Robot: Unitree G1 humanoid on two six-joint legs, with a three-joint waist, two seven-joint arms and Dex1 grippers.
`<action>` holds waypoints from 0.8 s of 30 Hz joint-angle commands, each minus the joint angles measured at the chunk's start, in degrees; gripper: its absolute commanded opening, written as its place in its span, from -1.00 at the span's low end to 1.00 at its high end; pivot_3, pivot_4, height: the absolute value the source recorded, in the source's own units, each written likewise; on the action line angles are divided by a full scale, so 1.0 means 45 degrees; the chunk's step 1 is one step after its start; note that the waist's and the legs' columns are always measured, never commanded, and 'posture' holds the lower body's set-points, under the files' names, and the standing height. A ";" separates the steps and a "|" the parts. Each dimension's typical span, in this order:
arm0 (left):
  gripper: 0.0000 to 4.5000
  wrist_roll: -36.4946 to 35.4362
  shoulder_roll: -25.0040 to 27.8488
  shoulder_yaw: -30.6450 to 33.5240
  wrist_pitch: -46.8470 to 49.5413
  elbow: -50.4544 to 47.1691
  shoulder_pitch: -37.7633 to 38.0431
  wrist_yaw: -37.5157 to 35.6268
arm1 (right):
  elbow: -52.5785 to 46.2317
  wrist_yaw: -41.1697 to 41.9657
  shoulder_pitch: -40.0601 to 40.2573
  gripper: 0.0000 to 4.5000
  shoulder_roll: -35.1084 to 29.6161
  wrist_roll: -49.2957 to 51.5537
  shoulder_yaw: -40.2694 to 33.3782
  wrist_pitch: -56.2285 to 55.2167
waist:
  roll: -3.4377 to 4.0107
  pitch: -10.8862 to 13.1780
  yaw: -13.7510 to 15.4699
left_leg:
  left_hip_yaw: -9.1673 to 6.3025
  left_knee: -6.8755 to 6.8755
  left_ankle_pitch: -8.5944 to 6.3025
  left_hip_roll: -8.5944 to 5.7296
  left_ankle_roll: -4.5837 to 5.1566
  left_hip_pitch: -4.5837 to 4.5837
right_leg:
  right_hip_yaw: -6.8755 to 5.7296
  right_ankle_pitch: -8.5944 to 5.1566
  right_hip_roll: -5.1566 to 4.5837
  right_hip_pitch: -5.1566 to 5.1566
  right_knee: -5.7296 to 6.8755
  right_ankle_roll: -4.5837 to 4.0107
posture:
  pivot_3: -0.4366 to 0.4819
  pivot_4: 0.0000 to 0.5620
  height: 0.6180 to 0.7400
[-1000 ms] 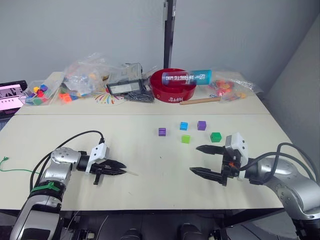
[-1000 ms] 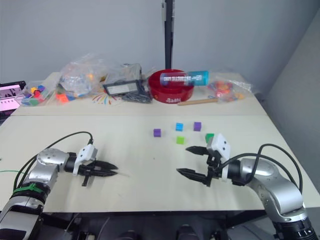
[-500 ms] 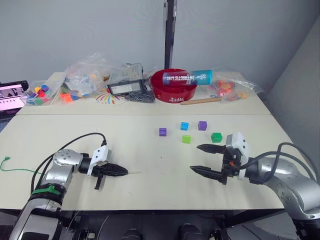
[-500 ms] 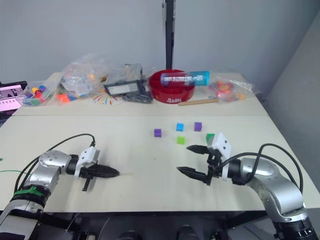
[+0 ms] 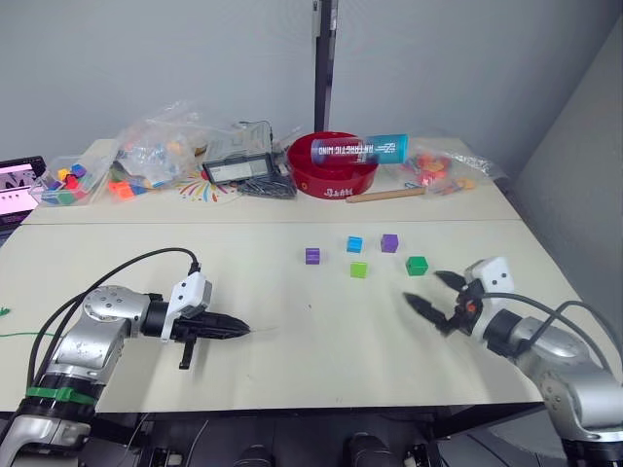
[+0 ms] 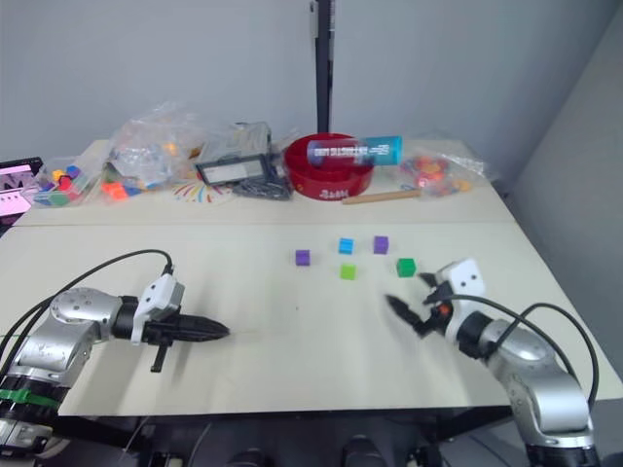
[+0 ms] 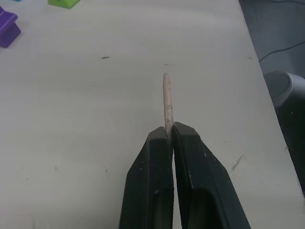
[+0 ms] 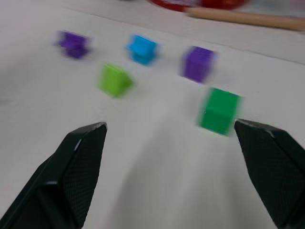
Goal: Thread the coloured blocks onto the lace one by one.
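Five coloured blocks lie right of the table's middle: a purple block [image 5: 312,255], a blue block [image 5: 355,244], another purple block [image 5: 389,242], a light green block [image 5: 359,269] and a dark green block [image 5: 417,265]. My left gripper [image 5: 238,330] hovers low at front left, shut on the lace's pale stiff tip [image 7: 167,98], which sticks out past the fingers toward the blocks. A bit of the green cord [image 5: 6,312] shows at the table's left edge. My right gripper [image 5: 435,292] stands open just in front of the dark green block [image 8: 219,110], holding nothing.
Along the back stand a red bowl [image 5: 336,167] with a teal can [image 5: 360,149] across it, a wooden stick [image 5: 385,195], bags of toy pieces [image 5: 156,146], a black tray [image 5: 234,171] and a box of coloured pieces [image 5: 63,185].
My right gripper has swung to the right and now sits close in front of the dark green block, still open. The left gripper has closed on the lace tip.
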 commanded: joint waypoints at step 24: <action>-0.99 -0.0336 0.0071 0.0372 0.0604 -0.0706 -0.0327 0.0413 | 0.4737 -0.4723 -0.4000 1.00 0.3802 -0.3166 0.1007 -0.1294 | 0.0012 0.0007 -0.0090 | -0.0001 -0.0032 0.0000 0.0003 0.0001 0.0000 | 0.0003 -0.0001 0.0004 -0.0013 -0.0004 -0.0009 | -0.05 -0.47 0.85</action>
